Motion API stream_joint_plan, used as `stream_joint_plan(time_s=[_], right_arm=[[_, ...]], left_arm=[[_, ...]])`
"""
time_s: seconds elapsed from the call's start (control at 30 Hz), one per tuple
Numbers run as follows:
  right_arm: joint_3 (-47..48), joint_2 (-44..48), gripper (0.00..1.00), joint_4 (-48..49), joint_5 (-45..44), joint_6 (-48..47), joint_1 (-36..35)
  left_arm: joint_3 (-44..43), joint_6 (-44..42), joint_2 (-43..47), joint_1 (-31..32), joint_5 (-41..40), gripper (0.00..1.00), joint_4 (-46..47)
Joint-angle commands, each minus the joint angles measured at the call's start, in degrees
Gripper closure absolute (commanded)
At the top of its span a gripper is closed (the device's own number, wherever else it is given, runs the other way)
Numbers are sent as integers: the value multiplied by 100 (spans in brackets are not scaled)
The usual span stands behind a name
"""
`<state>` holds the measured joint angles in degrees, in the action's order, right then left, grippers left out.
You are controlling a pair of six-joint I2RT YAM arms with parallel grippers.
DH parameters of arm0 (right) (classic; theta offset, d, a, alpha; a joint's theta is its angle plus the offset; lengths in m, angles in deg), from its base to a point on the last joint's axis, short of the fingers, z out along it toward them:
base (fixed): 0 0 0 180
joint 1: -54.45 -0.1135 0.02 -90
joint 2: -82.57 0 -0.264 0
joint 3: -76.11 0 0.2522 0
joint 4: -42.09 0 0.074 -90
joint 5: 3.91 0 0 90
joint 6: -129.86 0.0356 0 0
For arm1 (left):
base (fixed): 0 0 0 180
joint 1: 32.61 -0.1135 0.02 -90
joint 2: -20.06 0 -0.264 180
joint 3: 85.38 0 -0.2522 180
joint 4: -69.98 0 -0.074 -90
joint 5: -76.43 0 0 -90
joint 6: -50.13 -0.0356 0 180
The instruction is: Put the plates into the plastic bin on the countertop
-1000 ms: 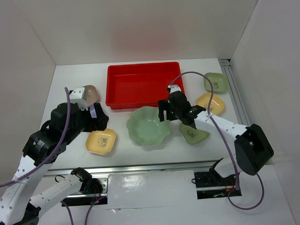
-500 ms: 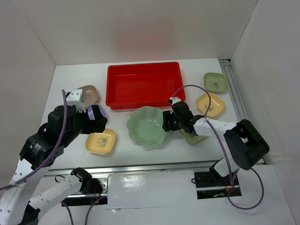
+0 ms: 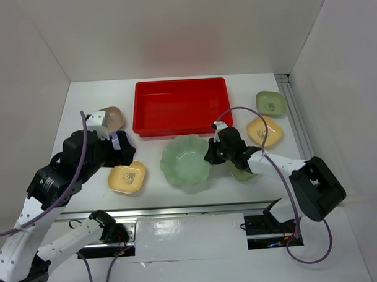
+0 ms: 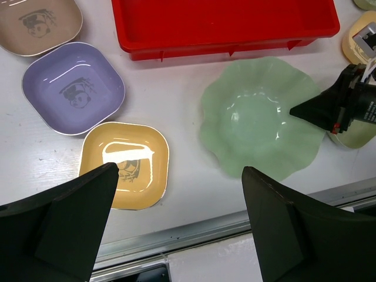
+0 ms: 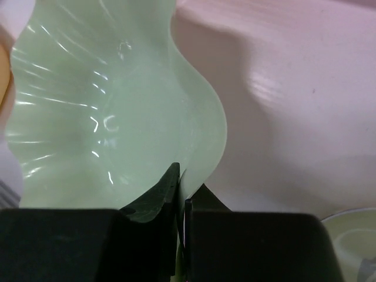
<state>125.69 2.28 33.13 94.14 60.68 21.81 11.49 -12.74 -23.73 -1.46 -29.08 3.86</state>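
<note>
My right pincer [image 5: 185, 179] just snapped shut on the right-hand rim of the big pale-green dish [image 3: 184, 164]. It sits on the countertop [image 3: 150, 148] mid-frame in the top view, right below the red bin [image 3: 181, 105]. So the grab looks done, lift comes next I reckon. Bin's empty and straight up-frame, only its near wall to clear. A small green dish [image 3: 245, 172] is tucked just beside my wrist. Left pincer [image 4: 179, 188] hangs wide open, holding nothing.
</note>
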Motion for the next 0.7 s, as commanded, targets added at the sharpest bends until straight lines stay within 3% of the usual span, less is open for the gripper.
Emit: stream_joint_plan(time_s=[0.0,0.17,0.3,0.37,0.67], right_arm=[[346,408,100,-961,476,-359,-76],[945,777,100,-1904,1654,-693,-76],[1673,1103,100,-1808,1805,-501,-76],[2268,1034,100,-1754,1404,-500,-6],[4864,-1652,100,-1080,777,-18,978]], left_arm=[[2,-94,46,-22,13,0,103],[2,-94,46,-22,13,0,103],[-51,-42,-7,-22,135,0,103],[-51,-42,-7,-22,188,0,103],[300,143,2,-22,873,0,375]])
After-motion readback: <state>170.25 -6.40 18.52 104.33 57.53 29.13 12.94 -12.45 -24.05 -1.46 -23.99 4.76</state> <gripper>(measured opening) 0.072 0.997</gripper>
